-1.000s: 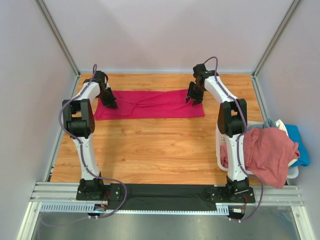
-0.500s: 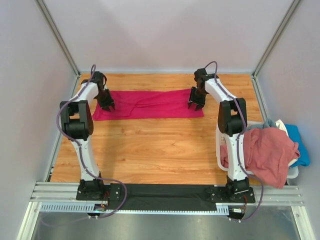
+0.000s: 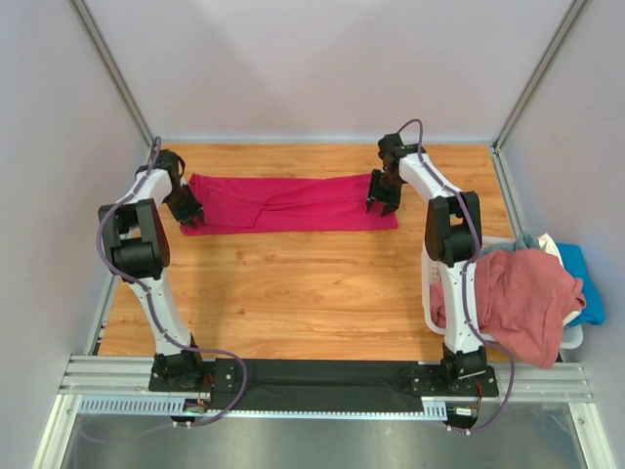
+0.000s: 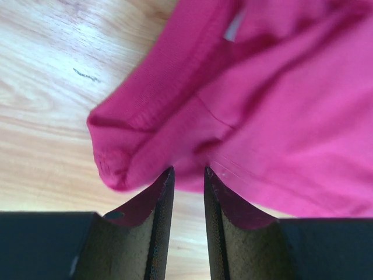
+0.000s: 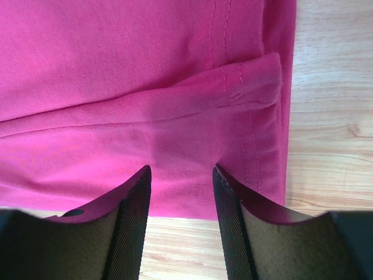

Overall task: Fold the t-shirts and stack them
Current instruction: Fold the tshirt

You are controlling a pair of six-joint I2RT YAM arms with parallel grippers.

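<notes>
One magenta-red t-shirt (image 3: 293,203) lies in a long flat strip at the far side of the table (image 3: 293,293). The left gripper (image 3: 189,221) and right gripper (image 3: 379,207) sit at its ends, both partly open, holding nothing.

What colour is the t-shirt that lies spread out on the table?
The t-shirt is plain magenta-red; the right wrist view shows it best.

One t-shirt (image 3: 293,203) lies far on table (image 3: 312,283), basket (image 3: 431,293) right.

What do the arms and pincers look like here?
The left arm and right arm have white shells with black joint housings, a purple cable looping along each. The left pincer and right pincer each have two dark, textured, wedge-shaped fingers.
</notes>
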